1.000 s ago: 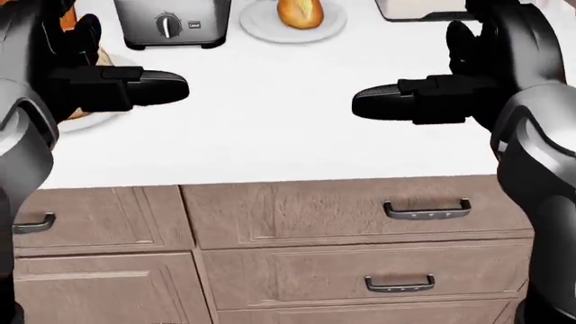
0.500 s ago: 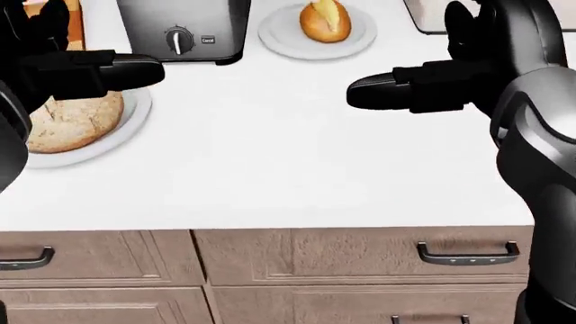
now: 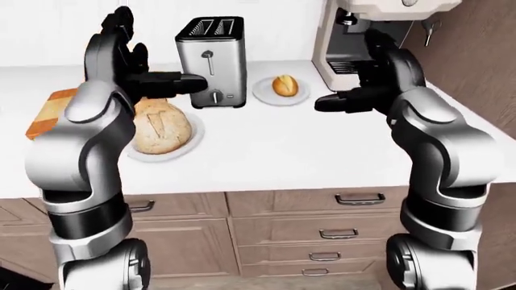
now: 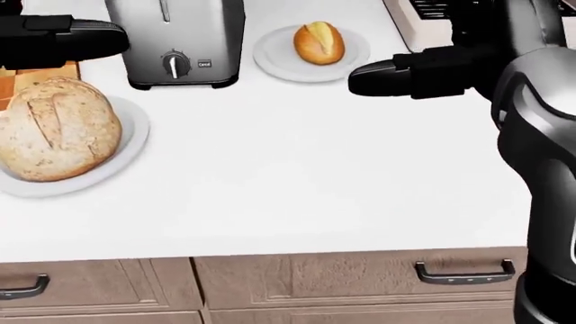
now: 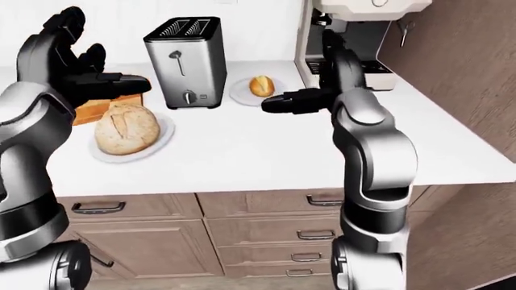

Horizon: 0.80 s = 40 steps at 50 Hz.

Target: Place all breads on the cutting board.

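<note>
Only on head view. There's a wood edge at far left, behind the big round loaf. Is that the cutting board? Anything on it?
Observer: Yes. The orange-brown wooden cutting board lies beside the round brown loaf. The part that shows in the left-eye view is bare.
Operator: Cream thing at top right?
Observer: A cream coffee machine, standing to the right of the small golden bread roll in the right-eye view.
Operator: Left hand holding anything?
Observer: No. The robot's black left hand is open and empty, raised off the counter. The black right hand is the same.
</note>
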Available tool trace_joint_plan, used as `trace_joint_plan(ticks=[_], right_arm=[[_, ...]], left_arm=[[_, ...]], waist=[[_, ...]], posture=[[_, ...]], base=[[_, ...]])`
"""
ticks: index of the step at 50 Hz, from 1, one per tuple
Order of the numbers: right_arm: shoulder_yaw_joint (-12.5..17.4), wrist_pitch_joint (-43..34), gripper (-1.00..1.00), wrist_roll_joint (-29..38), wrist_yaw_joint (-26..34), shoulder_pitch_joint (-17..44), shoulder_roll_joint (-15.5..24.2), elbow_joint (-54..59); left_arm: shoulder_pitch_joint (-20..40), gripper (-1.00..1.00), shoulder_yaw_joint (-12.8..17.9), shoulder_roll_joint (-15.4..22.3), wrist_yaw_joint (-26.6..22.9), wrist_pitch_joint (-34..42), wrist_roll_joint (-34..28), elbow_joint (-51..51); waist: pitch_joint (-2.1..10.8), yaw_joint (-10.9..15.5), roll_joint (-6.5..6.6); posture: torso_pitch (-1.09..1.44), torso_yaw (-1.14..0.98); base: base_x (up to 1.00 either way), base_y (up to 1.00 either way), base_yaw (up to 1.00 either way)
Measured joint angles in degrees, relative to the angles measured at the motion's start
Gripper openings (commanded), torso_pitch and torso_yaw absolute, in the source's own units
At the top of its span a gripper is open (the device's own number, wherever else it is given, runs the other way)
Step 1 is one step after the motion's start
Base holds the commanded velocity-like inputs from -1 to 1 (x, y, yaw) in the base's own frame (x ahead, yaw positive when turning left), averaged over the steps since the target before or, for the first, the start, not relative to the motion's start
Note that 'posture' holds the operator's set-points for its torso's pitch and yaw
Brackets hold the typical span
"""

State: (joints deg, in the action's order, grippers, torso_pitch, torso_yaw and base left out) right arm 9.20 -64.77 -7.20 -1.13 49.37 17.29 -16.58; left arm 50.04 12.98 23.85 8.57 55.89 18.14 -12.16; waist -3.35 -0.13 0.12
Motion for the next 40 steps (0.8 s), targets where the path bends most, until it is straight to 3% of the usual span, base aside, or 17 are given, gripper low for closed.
trace_joint_plan(ticks=[5,10,12,15,19,21,24,29,32,33,37,40], right_arm=[[-0.16,1.09,1.0,0.38,0.23,1.9,-0.27,-1.28],[-1.03,-0.15,1.0,0.02,0.67,0.56,-0.82,-0.08],[-1.59,-0.71,1.0,-0.15,1.01,0.47,-0.92,0.89],[-1.22,-0.21,1.0,-0.05,1.02,1.09,-1.02,0.07],[-0.67,1.37,1.0,0.35,0.83,1.32,-0.78,-0.95],[0.03,1.72,1.0,0.67,0.61,0.64,-0.65,-0.79],[0.34,1.29,1.0,1.17,0.2,-0.18,-0.78,0.2],[-0.38,1.44,1.0,0.95,0.46,0.0,-0.95,-0.62],[-0.39,1.34,1.0,0.99,0.49,0.7,-0.87,-0.68],[-0.55,1.37,1.0,1.05,0.43,0.87,-1.29,-0.77],[-1.67,0.91,1.0,0.61,0.61,0.7,-2.05,-0.04],[-1.75,0.29,1.0,0.48,0.7,0.12,-2.13,0.34]], left_arm=[[1.18,1.0,1.47,1.27,0.29,-1.52,0.03,-1.89],[-0.38,1.0,1.76,1.1,0.89,-1.49,-0.24,-0.3],[-1.42,1.0,1.48,0.83,0.97,-0.78,-0.33,1.26],[-1.15,1.0,1.53,0.95,0.99,-0.38,-0.24,0.62],[0.18,1.0,1.71,1.3,0.76,-1.78,0.08,-1.16],[-0.17,1.0,1.1,0.81,0.62,-2.24,0.31,-1.48],[-0.5,1.0,0.3,0.57,0.3,-1.73,0.83,-1.0],[-0.84,1.0,1.01,0.74,0.49,-1.44,0.66,-0.9],[-0.48,1.0,1.14,0.89,0.6,-1.72,0.63,-1.1],[-0.61,1.0,1.39,1.11,0.62,-2.09,0.58,-1.16],[-1.13,1.0,2.24,1.22,1.17,-1.98,0.21,-0.89],[-1.35,1.0,1.87,1.01,1.36,-1.23,0.31,-0.43]], waist=[[1.0,-0.71,3.6],[-0.31,0.07,0.91],[-0.77,0.58,0.87],[0.9,0.62,0.39],[0.92,0.92,-2.19],[0.54,0.19,-1.2],[0.66,-0.16,-1.64],[-0.19,-0.47,1.22],[0.68,-0.88,4.2],[1.06,-0.45,4.21],[-0.53,-0.06,2.46],[-1.18,-0.22,-0.15]], posture=[[0.0,0.0],[0.0,0.0],[0.0,0.0],[0.0,0.0],[0.0,0.0],[0.0,0.0],[0.0,0.0],[0.0,0.0],[0.0,0.0],[0.0,0.0],[0.0,0.0],[0.0,0.0]], base=[[0.06,0.0,0.0],[0.13,0.0,0.0],[0.28,0.0,0.0],[0.18,0.0,0.0],[0.32,0.0,0.0],[0.22,0.0,0.0],[0.3,0.0,0.0],[0.35,0.0,0.0],[0.25,0.0,0.0],[0.0,0.0,0.0],[0.0,0.0,0.0],[0.0,0.0,0.0]])
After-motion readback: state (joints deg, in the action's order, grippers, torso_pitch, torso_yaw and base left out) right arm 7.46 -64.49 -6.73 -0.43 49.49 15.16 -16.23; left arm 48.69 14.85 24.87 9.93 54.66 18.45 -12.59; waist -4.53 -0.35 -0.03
